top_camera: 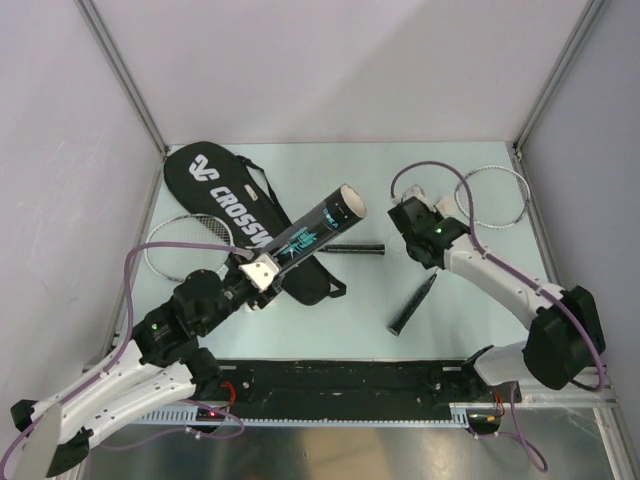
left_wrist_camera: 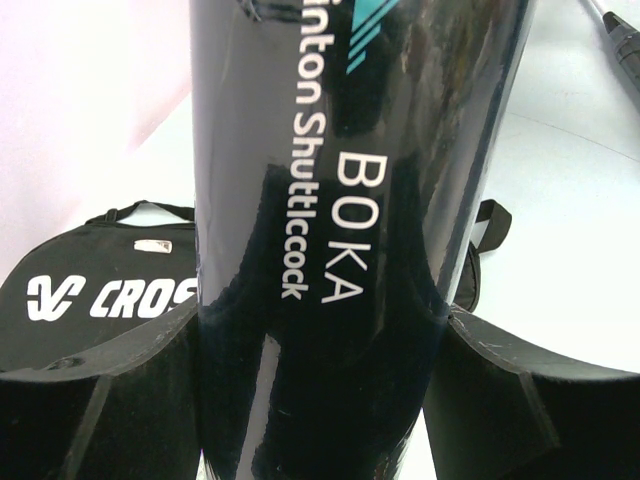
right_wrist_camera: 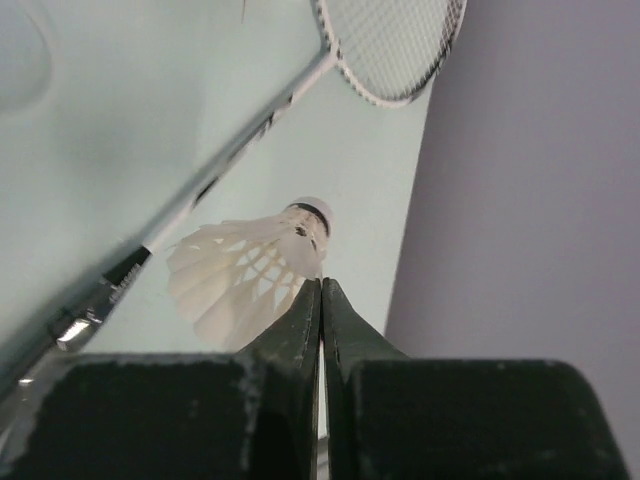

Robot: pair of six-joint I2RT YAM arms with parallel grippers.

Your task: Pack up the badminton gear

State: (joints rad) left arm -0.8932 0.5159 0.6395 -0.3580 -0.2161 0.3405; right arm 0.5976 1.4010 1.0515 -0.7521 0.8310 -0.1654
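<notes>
Diagonally, far-left to near-right, the black bag (top_camera: 215, 185) lettered CROSSW lies on the counter (top_camera: 470, 290). Above it the left gripper (top_camera: 260, 272) clamps the dark tube (top_camera: 318, 228), printed BOKA, open end aimed far-right. The right gripper (right_wrist_camera: 321, 292), pressed closed, pinches 1 shuttlecock (right_wrist_camera: 245, 265).

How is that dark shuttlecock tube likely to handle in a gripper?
The tube looks glossy, so it may slip in the left gripper. It is a round cylinder, so it would probably roll if laid on the table. Its open end suggests it is hollow and likely light.
</notes>
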